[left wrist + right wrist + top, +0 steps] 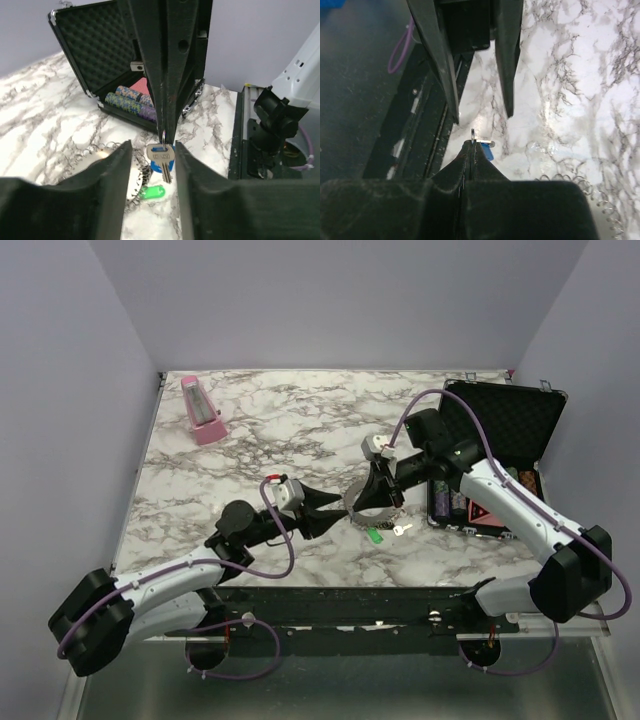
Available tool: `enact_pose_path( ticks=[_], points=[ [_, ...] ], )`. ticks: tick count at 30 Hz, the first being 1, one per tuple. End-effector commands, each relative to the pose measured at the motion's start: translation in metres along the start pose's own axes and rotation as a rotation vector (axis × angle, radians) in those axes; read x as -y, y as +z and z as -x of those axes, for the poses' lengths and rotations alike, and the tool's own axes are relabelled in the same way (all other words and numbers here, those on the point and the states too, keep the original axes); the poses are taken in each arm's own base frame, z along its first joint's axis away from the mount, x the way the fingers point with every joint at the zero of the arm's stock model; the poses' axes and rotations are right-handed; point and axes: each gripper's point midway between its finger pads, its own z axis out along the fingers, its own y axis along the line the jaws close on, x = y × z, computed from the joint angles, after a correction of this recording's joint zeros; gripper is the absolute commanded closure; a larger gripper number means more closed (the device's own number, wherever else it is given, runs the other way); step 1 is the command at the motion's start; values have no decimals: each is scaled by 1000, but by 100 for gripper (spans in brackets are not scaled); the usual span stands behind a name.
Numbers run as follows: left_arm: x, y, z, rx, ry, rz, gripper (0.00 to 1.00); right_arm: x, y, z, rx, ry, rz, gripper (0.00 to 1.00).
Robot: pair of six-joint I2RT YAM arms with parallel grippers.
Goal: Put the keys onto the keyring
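Marble table [250,440] is seen with an open black case [500,430] set at its 3 o'clock edge. The left gripper [340,515] is partly open, nothing held. The right gripper [470,147] is pinched shut on a blue-headed key [161,159], hung between the left fingers [100,190]. The keyring [144,175] is laid flat beneath, a green key [375,535] at its 5 o'clock.

The keyring [354,509] lies left of the case [500,425], keys [375,535] just before it
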Motion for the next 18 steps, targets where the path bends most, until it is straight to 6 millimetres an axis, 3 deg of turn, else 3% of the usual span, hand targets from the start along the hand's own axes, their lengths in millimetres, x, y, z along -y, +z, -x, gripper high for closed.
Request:
enact_pose_path(
  ticks=[1, 3, 9, 13, 18],
  points=[
    [-3, -19, 3, 22, -29, 66, 41, -8, -7, -13, -93, -123, 6, 99],
    [2, -31, -1, 25, -15, 60, 31, -17, -10, -25, -127, -212, 45, 99],
    [20, -53, -20, -48, 65, -12, 30, -37, -10, -49, -141, -441, 165, 99],
    [23, -50, -31, -94, 125, -23, 32, -44, -7, -55, -117, -494, 238, 99],
    [28, -34, -40, -143, 143, -43, 41, -45, -2, -61, -92, -503, 265, 99]
  ],
)
